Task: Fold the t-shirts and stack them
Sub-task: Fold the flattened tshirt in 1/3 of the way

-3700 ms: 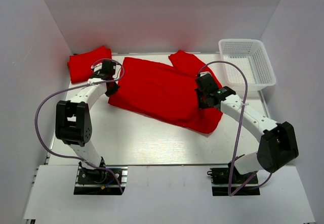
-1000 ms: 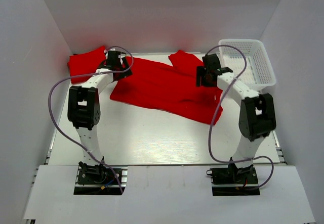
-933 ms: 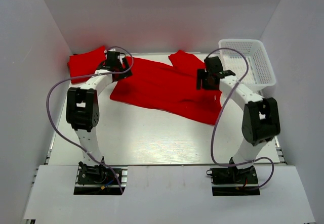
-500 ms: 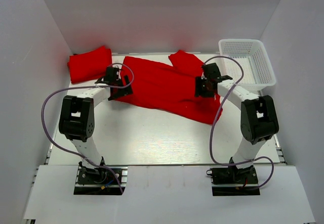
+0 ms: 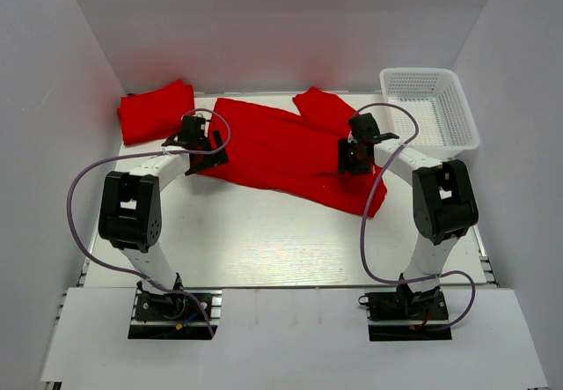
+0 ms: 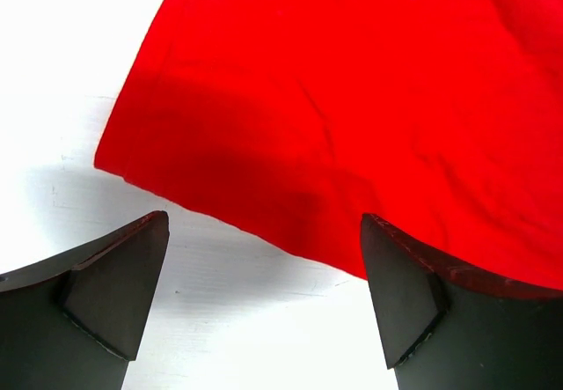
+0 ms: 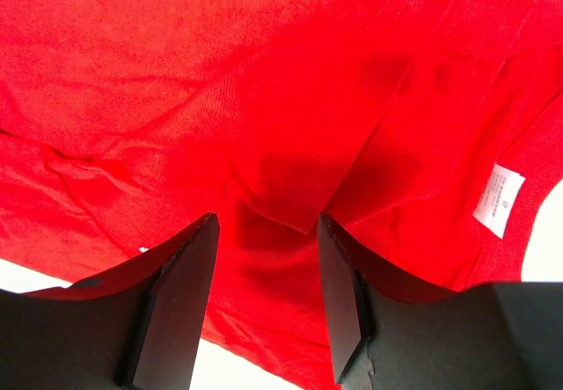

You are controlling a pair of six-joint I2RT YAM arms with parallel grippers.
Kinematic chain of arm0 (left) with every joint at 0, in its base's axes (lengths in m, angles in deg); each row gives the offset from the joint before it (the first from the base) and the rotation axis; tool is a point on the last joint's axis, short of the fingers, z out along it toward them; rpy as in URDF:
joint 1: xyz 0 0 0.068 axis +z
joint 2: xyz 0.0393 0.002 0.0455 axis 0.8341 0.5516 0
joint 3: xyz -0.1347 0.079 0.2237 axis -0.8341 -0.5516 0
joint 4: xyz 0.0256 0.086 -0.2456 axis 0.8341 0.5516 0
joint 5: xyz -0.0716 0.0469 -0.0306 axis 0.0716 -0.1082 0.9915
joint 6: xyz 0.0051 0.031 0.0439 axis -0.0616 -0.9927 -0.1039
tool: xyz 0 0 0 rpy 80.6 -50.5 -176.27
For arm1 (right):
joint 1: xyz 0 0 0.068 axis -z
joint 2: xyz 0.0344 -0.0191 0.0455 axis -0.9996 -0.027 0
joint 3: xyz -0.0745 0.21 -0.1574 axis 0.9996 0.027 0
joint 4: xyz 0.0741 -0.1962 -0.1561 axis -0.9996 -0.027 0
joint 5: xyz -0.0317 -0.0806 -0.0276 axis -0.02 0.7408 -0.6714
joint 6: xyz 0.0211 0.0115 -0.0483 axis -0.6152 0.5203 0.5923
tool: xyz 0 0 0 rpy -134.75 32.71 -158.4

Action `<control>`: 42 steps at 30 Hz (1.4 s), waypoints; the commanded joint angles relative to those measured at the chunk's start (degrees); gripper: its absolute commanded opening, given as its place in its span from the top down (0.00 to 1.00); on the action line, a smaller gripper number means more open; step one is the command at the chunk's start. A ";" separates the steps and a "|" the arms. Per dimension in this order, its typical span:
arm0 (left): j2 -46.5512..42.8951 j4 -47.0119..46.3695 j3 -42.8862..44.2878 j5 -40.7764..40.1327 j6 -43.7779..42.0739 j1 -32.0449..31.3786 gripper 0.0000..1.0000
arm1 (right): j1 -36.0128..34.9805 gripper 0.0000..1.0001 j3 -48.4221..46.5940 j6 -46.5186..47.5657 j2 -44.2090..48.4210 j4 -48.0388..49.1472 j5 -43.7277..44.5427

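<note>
Red t-shirt (image 5: 281, 148) lies long-ways left to right; left gripper (image 6: 264, 258) gapes wide at its left edge; right gripper (image 7: 264, 231) (narrower, but open) over the other end.

The spread t-shirt (image 5: 281, 152) is soft, matt red cloth, lightly creased, with a small white label (image 7: 500, 198) (its print is too small to read). The basket (image 5: 420, 72) beside the shirt is white plastic mesh. The table (image 5: 264, 240) under the shirt has a smooth, faintly shiny pale top.

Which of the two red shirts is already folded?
The folded shirt sits in the far left corner as a compact bundle; the other shirt lies spread wide in the middle.
</note>
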 commanded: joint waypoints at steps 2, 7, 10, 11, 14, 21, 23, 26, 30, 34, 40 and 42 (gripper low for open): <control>-3.02 1.10 0.49 -1.35 0.44 -0.15 0.00 | 0.48 0.45 0.10 -0.77 -0.68 0.69 0.24; -3.02 1.10 0.49 -1.88 0.44 -0.15 0.00 | 0.75 0.45 1.06 -1.64 -0.94 0.60 0.86; -3.02 1.10 0.49 -2.41 0.44 -0.15 0.00 | 0.75 0.55 1.59 -1.65 -1.11 1.47 -0.28; -3.02 1.10 0.49 -2.41 0.44 -0.15 0.00 | 0.75 0.60 1.59 -1.65 -1.11 1.48 -0.20; -3.02 1.10 0.49 -2.41 0.97 -0.15 0.00 | 0.84 0.70 1.51 -1.91 -1.38 1.65 -0.55; -3.54 1.10 0.49 -3.46 0.97 -0.15 0.00 | 1.01 0.97 2.30 -2.44 -0.85 3.06 -1.60; -4.07 1.10 0.49 -3.46 0.97 -0.15 0.00 | 1.10 1.00 2.38 -2.44 -0.76 3.85 -1.25; -4.07 1.10 0.49 -3.46 0.97 -0.15 0.00 | 1.01 1.00 3.34 -2.17 0.64 6.39 -0.55; -4.60 1.10 0.49 -3.46 0.97 -0.15 0.00 | 1.10 1.00 2.22 -1.91 1.70 9.82 -1.68; -4.60 1.10 0.49 -3.98 0.97 -0.15 0.00 | 1.19 1.00 -1.55 -2.09 -0.66 11.49 -3.87; -4.07 1.10 0.49 -4.51 0.97 0.38 0.00 | 0.93 1.00 -8.33 -3.14 -5.94 13.60 -4.85; -3.54 1.10 0.49 -4.51 0.97 0.38 0.00 | 1.10 1.00 -11.58 -3.49 -8.91 14.91 -6.08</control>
